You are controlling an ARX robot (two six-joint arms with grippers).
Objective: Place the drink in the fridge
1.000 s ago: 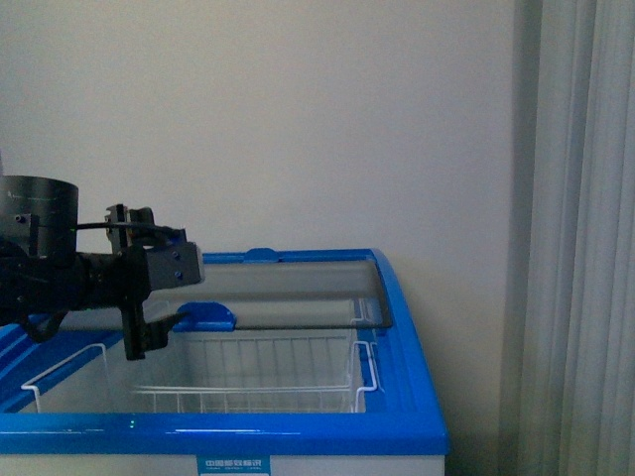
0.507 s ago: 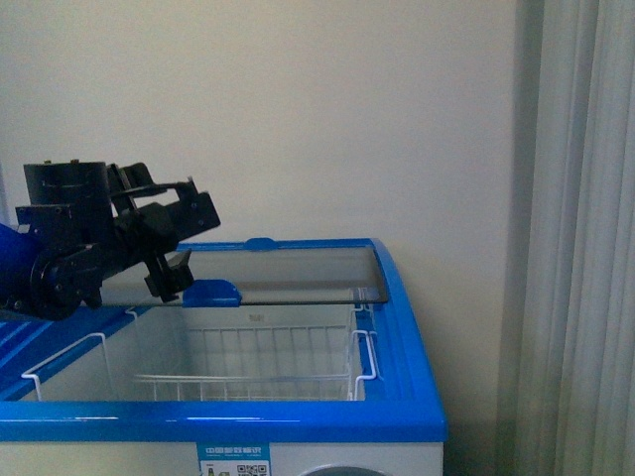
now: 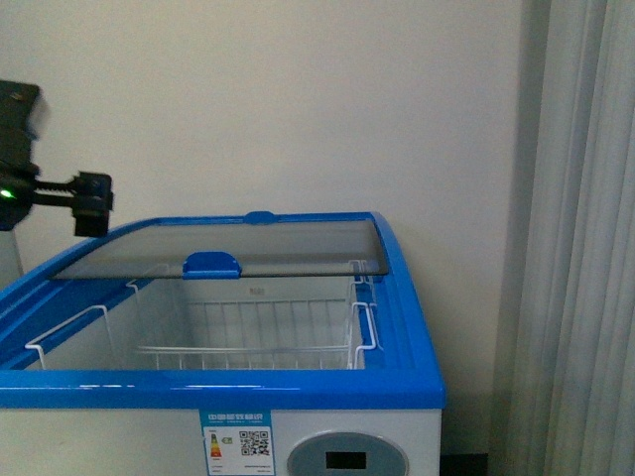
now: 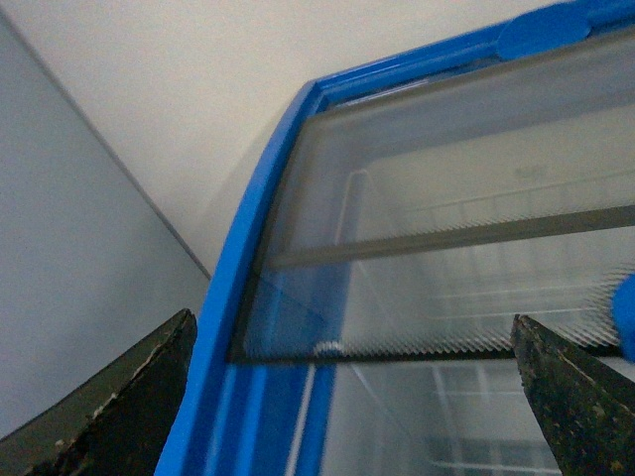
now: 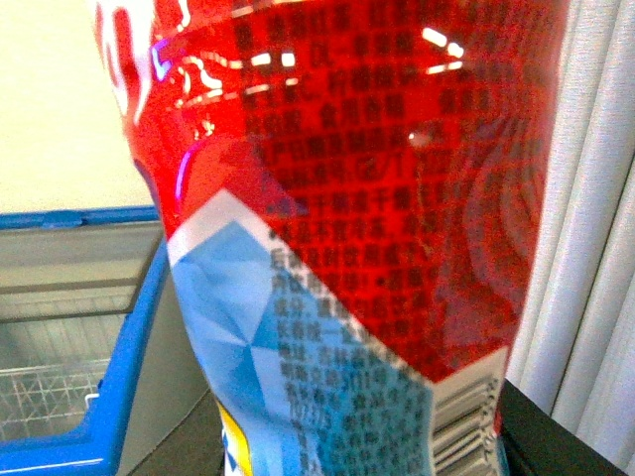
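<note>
The fridge (image 3: 298,392) is a white chest freezer with a blue rim. Its glass lid (image 3: 278,248) is slid back, so the front part is open over a white wire basket (image 3: 248,347). My left gripper (image 3: 94,203) is open and empty, high at the far left, above the fridge's left rim. In the left wrist view its dark fingertips (image 4: 129,407) frame the lid's edge (image 4: 397,352) and the blue rim (image 4: 248,317). My right gripper (image 5: 367,456) is shut on the drink (image 5: 377,198), whose red and blue label fills the right wrist view. The right gripper is out of the front view.
A plain wall stands behind the fridge. A pale curtain (image 3: 575,238) hangs at the right, also in the right wrist view (image 5: 595,248). The lid's blue handle (image 3: 210,265) sits at its front edge. The fridge's corner shows left of the drink (image 5: 119,347).
My left gripper has risen and drawn back to the left, away from the lid's blue handle. The front view now shows more of the fridge's front face.
</note>
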